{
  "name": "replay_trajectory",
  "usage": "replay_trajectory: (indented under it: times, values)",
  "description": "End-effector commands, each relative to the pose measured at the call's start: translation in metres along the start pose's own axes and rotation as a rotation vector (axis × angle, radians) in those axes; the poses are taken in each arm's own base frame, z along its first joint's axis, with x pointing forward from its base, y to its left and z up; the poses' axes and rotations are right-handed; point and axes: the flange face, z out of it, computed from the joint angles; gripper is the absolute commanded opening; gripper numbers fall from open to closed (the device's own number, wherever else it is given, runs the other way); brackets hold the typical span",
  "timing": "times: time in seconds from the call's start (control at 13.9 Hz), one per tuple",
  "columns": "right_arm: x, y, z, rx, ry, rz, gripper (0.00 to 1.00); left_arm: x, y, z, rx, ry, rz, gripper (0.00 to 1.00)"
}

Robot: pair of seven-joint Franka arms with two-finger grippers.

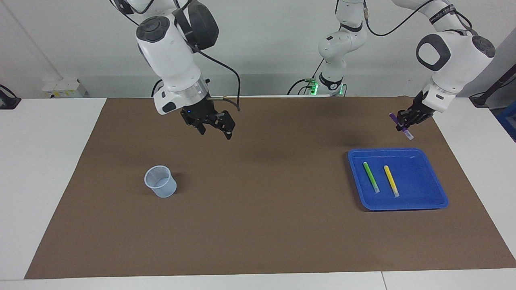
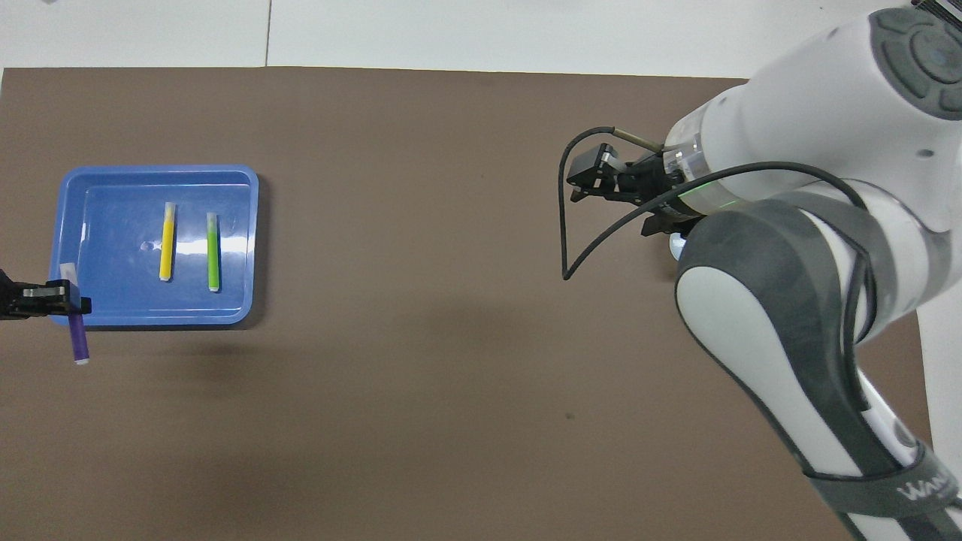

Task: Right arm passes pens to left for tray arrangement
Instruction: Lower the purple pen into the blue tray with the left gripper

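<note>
A: We saw the left gripper [image 1: 404, 121] up in the air, fingers pinching the slim purple marker pen [image 1: 400, 125] near its middle, the pen roughly level with its whitish end [image 1: 409, 136] pointing away from the robots.

B: And we had it hanging over the brown mat [image 1: 258, 225], just at the robot-side corner of the shallow bright blue plastic tray [image 1: 437, 197], at the left arm's end. From overhead the pen [image 2: 76, 330] crossed the tray's rim [image 2: 154, 321].

A: Inside the tray we counted two pens lying flat, side by side but apart: the green marker pen [image 1: 371, 177] and the yellow marker pen [image 1: 391, 180], both with whitish ends, the yellow one toward the left arm's end.

B: The right gripper [image 1: 214, 129] hovered empty over bare mat, fingers spread wide.

A: Farther from the robots than that gripper, we noted a small translucent pale-blue cup [image 1: 160, 181] standing upright on the mat, well apart from the tray.
</note>
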Motion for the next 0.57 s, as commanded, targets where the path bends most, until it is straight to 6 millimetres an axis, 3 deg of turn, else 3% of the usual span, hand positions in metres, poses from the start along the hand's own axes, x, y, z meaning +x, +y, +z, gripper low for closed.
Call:
replay_trajectory:
  times: [0.0, 0.14, 0.36, 0.5]
  values:
    - [0.016, 0.048, -0.013, -0.064, 0.029, -0.137, 1.00, 0.018, -0.006, -0.009, 0.030, 0.046, 0.033, 0.00]
    - [0.034, 0.081, -0.019, -0.085, 0.029, -0.245, 1.00, 0.022, -0.001, -0.007, 0.030, 0.042, 0.045, 0.00]
    - [0.058, 0.130, -0.029, -0.121, 0.031, -0.313, 1.00, 0.030, 0.018, 0.012, 0.081, 0.011, 0.116, 0.00]
    - [0.068, 0.153, -0.041, -0.133, 0.056, -0.289, 1.00, 0.046, 0.002, 0.023, 0.090, 0.035, 0.105, 0.00]
